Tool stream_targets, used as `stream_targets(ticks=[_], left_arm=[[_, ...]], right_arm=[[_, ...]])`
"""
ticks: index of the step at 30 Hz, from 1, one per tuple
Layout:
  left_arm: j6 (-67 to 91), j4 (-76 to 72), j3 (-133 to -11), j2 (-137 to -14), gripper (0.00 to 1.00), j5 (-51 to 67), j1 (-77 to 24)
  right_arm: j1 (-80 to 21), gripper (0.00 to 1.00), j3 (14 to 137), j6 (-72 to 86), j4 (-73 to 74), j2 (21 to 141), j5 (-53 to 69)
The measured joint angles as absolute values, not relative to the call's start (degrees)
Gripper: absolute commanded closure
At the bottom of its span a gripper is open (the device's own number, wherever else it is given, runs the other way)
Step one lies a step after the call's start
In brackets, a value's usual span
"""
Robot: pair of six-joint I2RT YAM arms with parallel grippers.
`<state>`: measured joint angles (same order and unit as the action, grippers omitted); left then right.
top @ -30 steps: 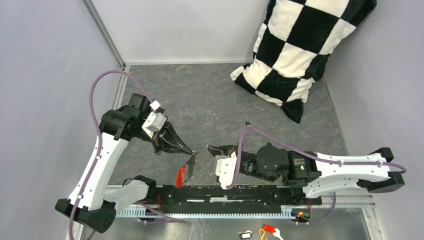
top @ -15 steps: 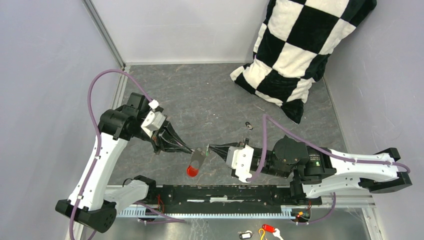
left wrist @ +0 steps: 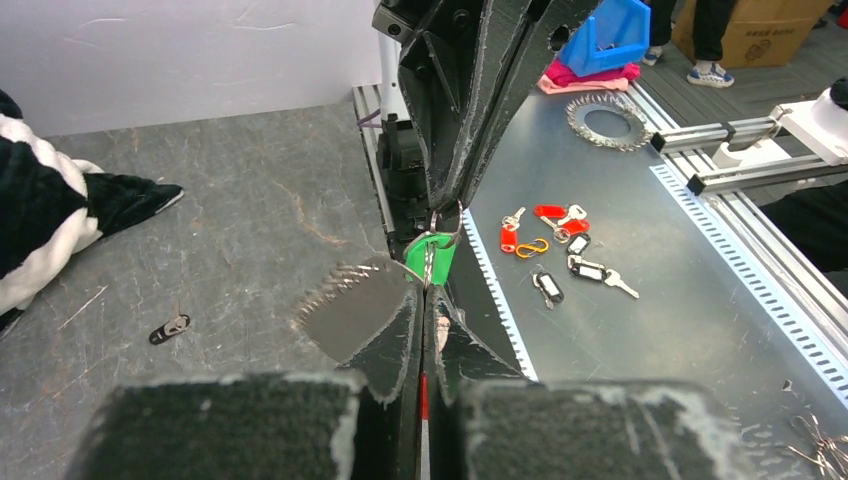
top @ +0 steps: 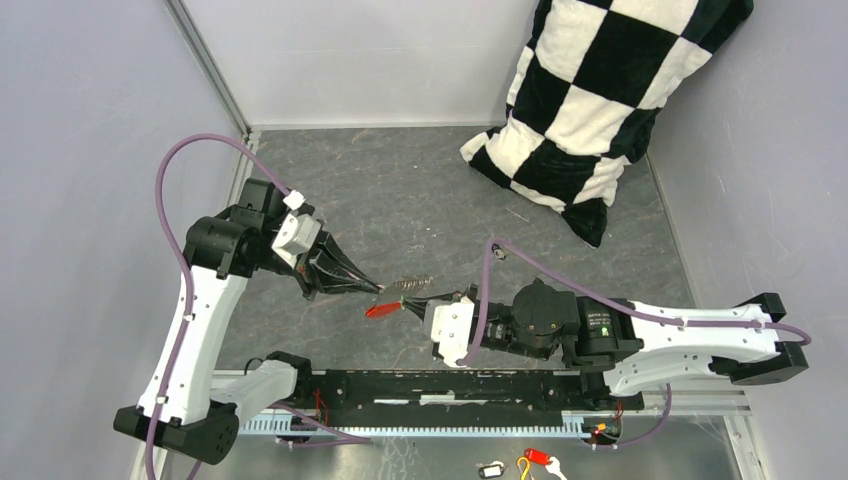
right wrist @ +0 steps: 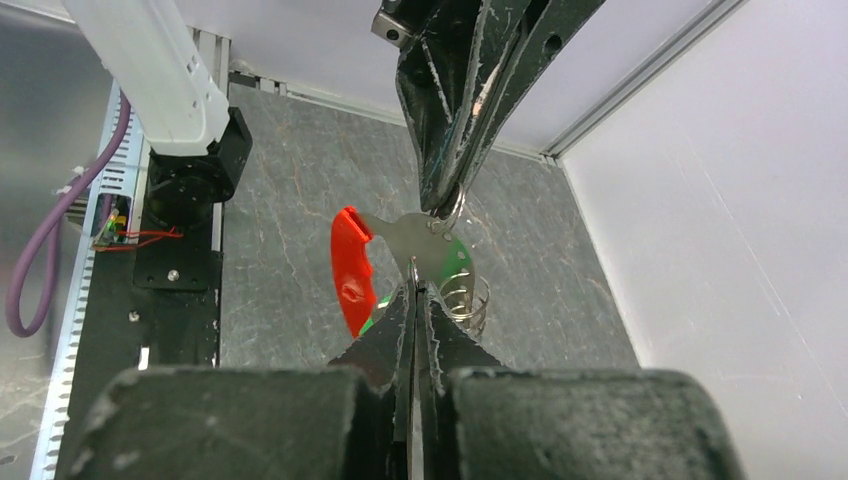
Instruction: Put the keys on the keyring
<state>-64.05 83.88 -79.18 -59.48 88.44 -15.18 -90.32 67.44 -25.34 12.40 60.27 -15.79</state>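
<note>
No legible text, no readable labels, brands, numbers or signs

Keys (top: 382, 310) between left gripper (top: 374, 288), right gripper (top: 411, 303)

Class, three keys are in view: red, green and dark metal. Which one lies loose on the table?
The dark metal key, alone on the grey table. The red key and green key hang pinched between the left gripper and right gripper.

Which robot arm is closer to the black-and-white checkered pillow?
The right arm. The pillow lies just beyond its wrist, in the far right corner. The left arm is over on the left side, much farther from the pillow.
</note>
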Motion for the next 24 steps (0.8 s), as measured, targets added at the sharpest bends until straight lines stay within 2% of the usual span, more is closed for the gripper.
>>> stream_targets(ticks=[24], left_arm=[[-64.9,83.9,-79.1,-57.2,0.98,88.4,-14.8]], right_arm=[[-90.4,1.00,66.9,-27.1,7.3,62.7,-18.3]])
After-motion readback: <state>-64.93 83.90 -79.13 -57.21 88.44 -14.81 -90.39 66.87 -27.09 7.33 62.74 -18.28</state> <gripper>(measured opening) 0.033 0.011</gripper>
